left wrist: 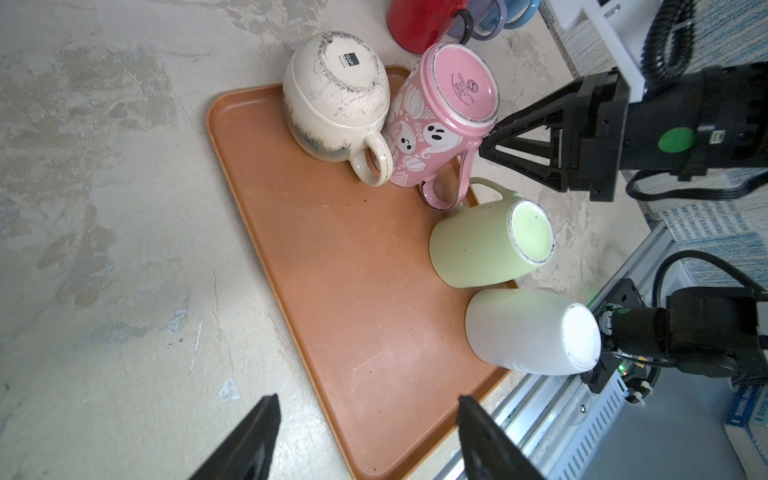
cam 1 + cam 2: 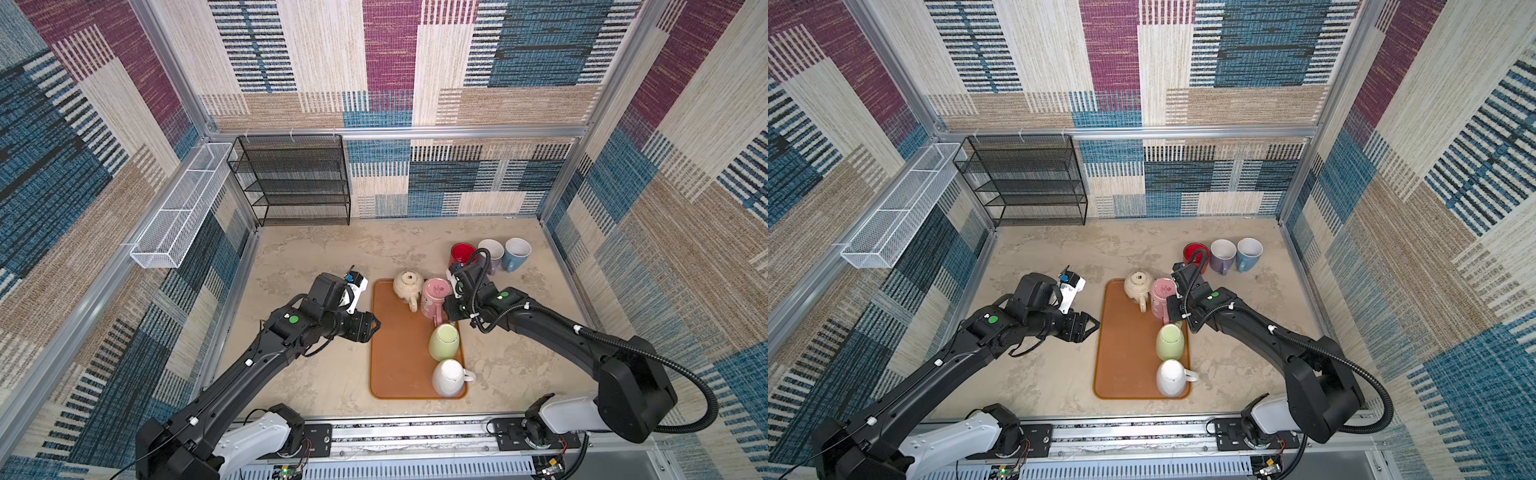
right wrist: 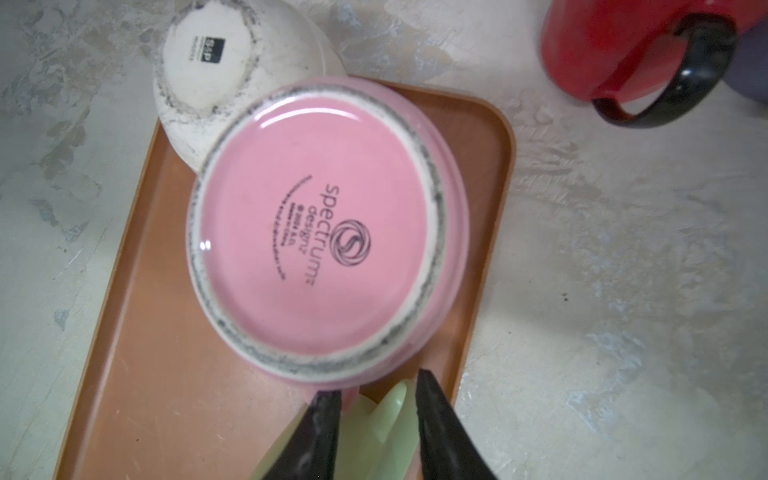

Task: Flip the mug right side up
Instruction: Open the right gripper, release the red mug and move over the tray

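- In both top views, the pink mug (image 2: 436, 296) is sitting mouth-down at the far right corner of the tray (image 2: 397, 357). The turn is not yet done, and you should be counting the lift, the flip and the set-down as all left to do.
- There too, the right gripper (image 2: 445, 312) is hanging at that mug's handle side. The left gripper (image 2: 374, 328) is hovering just beside the tray's left edge, jaws apart and empty.
- In the left wrist view, the right gripper's tips are touching the pink mug's base rim above its handle.
- A cream mug (image 1: 336, 95) is sitting just beside the pink mug, perhaps touching it. A green mug (image 1: 490, 245) and a white mug (image 1: 532, 332) are standing inverted along the tray's right edge, near enough to be crowding your swing.
- In the right wrist view, the jaws are standing narrowly apart with a sliver of pink handle between them, clamping nothing you can see. The green mug's handle is lying directly beneath.
- A red mug (image 3: 615, 50) is standing on the table (image 3: 623, 270), off the tray's far right corner.
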`<state>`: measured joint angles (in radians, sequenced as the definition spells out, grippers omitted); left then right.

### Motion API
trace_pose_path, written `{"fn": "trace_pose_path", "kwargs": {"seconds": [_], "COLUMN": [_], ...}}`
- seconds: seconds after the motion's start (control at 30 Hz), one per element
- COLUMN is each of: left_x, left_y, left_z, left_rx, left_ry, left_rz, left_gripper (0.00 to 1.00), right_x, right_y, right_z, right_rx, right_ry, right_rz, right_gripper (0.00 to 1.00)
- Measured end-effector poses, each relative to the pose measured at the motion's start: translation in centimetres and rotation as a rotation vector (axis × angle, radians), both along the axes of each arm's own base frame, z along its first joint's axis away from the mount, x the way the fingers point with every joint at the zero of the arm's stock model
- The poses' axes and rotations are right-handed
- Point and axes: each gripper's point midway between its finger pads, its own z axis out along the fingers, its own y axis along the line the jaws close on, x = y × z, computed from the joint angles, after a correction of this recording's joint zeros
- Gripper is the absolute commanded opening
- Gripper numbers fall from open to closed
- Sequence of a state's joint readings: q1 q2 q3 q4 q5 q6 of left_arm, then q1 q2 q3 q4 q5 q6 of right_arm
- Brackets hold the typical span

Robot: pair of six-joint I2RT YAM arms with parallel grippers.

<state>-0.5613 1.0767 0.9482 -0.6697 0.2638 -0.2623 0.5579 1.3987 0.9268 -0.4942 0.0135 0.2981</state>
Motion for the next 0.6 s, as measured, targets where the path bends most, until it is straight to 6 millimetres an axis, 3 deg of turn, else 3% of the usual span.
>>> {"fn": "trace_pose_path", "kwargs": {"seconds": [0.37,0.6], "left_x": [0.8,1.7], "left_y": [-0.7,-3.2], "left_z": [-1.3,-2.5], "left_rx": [0.040,0.065], "left_ry": [0.036,0.055], "left_rz": [0.001,-0.024], "left_gripper": [0.68,0.66], "right_x": [0.3,0.4], "right_y": [1.0,1.2], "right_z": [0.1,2.6], "right_rx": [0.020,0.059], "right_ry": [0.003,-0.052], "right_rz": [0.023,0.028], "right_gripper": [0.34,0.35]}}
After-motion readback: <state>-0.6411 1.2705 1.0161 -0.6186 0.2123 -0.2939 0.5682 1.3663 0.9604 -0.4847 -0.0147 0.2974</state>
